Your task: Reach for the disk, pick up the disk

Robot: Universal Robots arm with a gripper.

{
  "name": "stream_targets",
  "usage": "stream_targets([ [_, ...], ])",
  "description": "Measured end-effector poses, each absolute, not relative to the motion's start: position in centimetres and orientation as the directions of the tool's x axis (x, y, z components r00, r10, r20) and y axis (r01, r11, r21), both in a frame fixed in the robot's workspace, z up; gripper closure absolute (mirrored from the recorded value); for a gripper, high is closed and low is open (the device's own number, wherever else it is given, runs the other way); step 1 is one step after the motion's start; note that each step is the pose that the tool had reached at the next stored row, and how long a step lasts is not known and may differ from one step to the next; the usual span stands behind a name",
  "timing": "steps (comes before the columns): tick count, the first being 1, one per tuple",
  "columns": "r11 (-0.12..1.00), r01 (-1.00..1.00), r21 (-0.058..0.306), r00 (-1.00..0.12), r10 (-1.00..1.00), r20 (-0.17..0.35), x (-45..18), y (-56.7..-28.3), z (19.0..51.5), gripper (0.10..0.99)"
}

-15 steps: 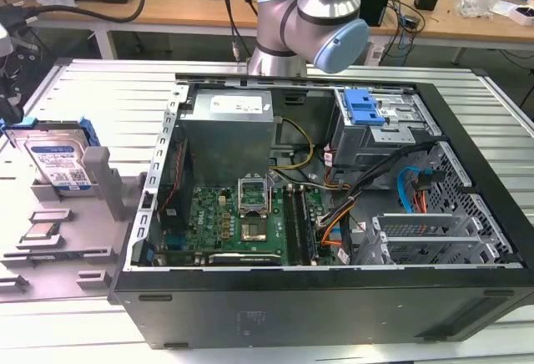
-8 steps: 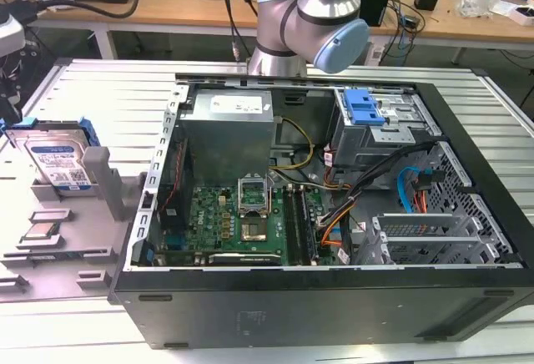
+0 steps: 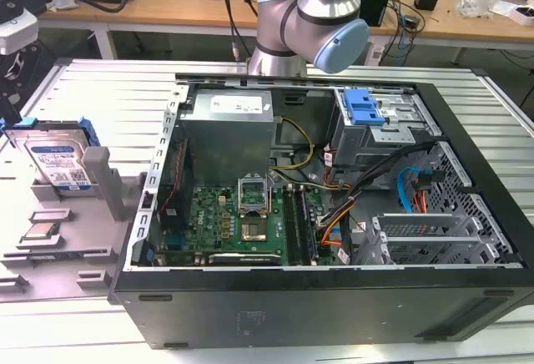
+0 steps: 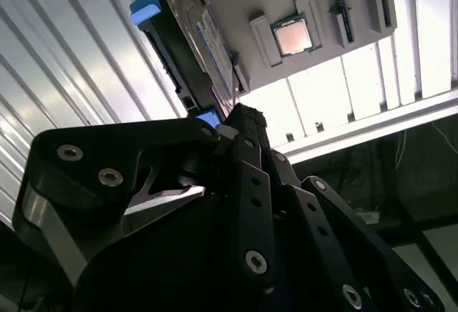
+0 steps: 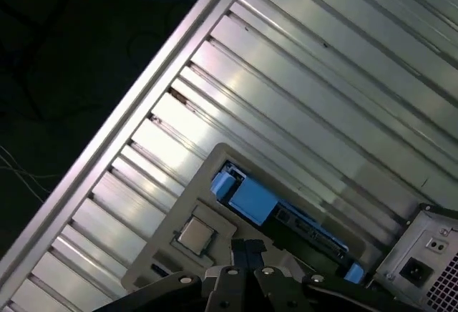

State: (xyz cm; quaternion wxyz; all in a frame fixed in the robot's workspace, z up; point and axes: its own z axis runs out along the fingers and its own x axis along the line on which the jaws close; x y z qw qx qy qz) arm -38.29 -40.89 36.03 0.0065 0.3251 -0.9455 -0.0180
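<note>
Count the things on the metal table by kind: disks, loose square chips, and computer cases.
Disk: 1
Square chip: 1
Computer case: 1
Total: 3

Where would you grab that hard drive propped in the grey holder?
Probably take the disk across its blue-framed side edges near the top, coming from above: it stands tilted in the grey holder, lower end seated, upper end free.
</note>
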Motion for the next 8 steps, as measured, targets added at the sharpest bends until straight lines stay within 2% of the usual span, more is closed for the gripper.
stream_targets([
  [8, 0.686, -0.727, 0.038, -0.686, -0.727, 0.000, -38.29, -40.89, 36.03, 0.980],
])
